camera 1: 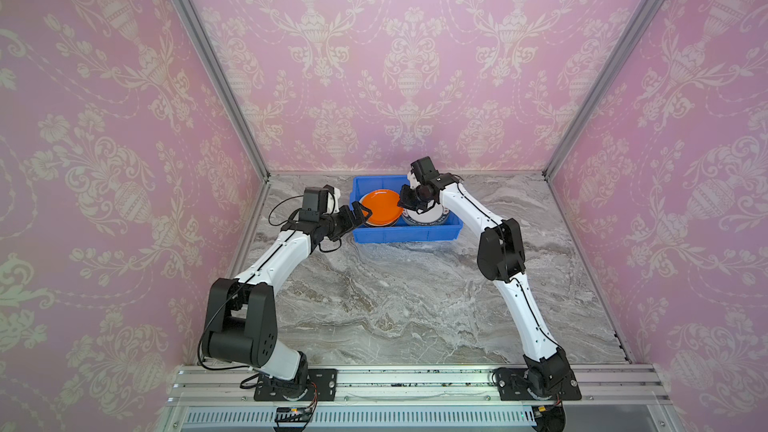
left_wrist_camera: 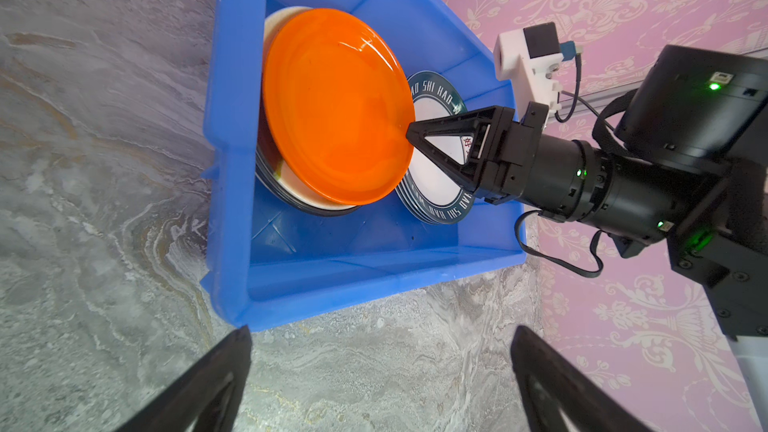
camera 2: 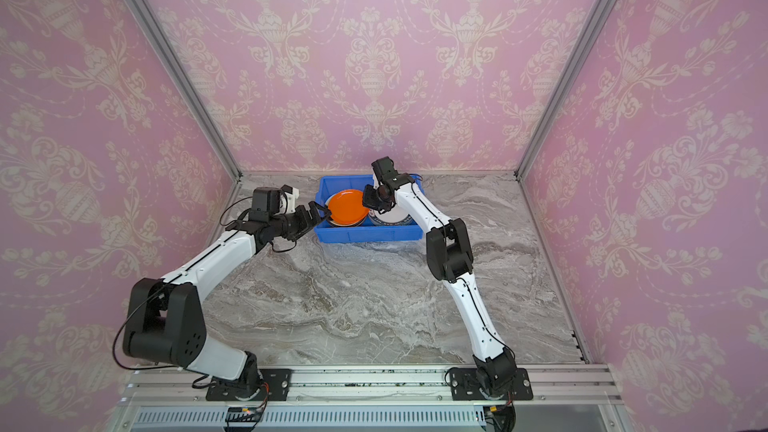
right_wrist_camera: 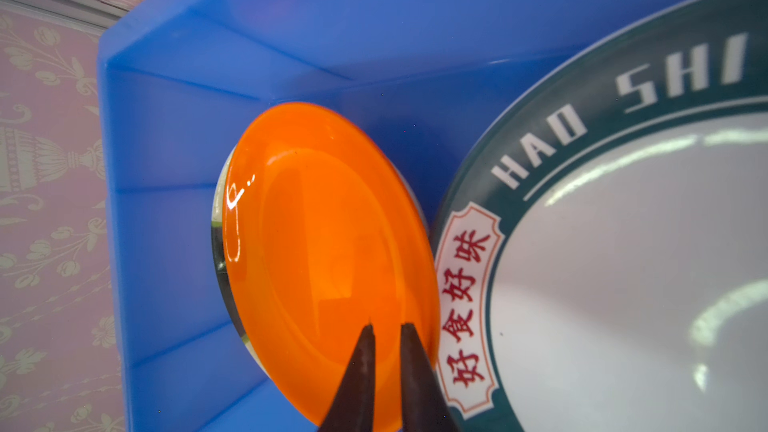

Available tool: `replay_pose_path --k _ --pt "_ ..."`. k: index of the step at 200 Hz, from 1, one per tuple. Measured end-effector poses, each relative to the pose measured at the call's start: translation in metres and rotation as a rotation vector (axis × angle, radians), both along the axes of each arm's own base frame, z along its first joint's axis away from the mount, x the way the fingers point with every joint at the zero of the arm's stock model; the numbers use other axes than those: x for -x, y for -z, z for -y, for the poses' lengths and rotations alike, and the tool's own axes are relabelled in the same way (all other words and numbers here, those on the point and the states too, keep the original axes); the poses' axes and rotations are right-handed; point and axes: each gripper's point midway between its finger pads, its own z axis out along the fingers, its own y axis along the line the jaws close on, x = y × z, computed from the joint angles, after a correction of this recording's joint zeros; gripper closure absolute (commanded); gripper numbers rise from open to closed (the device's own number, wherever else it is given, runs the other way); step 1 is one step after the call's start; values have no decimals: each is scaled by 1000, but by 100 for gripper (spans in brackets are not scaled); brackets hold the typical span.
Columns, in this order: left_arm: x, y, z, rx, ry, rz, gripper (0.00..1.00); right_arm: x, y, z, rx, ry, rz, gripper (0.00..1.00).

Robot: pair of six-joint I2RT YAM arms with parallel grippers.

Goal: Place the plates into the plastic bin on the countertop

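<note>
At the rear of the tabletop (camera 1: 395, 305), close to the back wall, the blue plastic bin (camera 1: 407, 235) (camera 2: 365, 235) stands with a long side toward my bases. Every plate I can see lies inside it.

Left half of the bin: the orange plate (camera 1: 380, 205) (camera 2: 347, 207) (left_wrist_camera: 336, 105) sits uppermost on a stack of other plates (left_wrist_camera: 303, 197), of which cream and dark rims show beneath it. I find it resting aslant, not level. Its edge nearest the middle of the bin overlaps the rim of the neighbouring pile.

Right half of the bin: the teal-lettered white plate (left_wrist_camera: 432, 184) (right_wrist_camera: 623, 243) lies flat on top of several plates with like rims. My right arm reaches over this half and hides most of that plate in both top views.

My right fingers (right_wrist_camera: 357, 380) (left_wrist_camera: 453, 121) are clenched to a thin slit and grasp no plate. Both tips lie over the face of the orange plate, just inside its rim, on the side next to the teal-lettered plate. Whether they press on the plate or stand just clear of it, I cannot tell.

My left fingers (left_wrist_camera: 224, 376) (camera 1: 353, 218) are released and spread wide, grasping nothing. They point at the bin from just beside its left end wall, above the bare tabletop.
</note>
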Motion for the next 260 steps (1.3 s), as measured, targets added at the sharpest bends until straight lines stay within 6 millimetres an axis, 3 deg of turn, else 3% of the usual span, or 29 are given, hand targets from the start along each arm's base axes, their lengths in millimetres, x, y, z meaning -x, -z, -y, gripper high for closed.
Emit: replay_pose_path --k 77,96,145,186,260 --pt "0 2 0 -1 0 -3 1 1 15 -4 -27 -16 -2 89" --pt "-1 5 0 -3 0 -12 1 1 10 -2 -35 -15 8 88" --pt "-2 11 0 -5 0 -26 1 -6 -21 29 -24 25 59 84" --pt "-3 14 -4 -6 -9 -33 1 -14 -18 48 -28 60 61 78" --pt "-5 17 -6 -20 -1 -29 1 -14 4 19 -80 43 27 80"
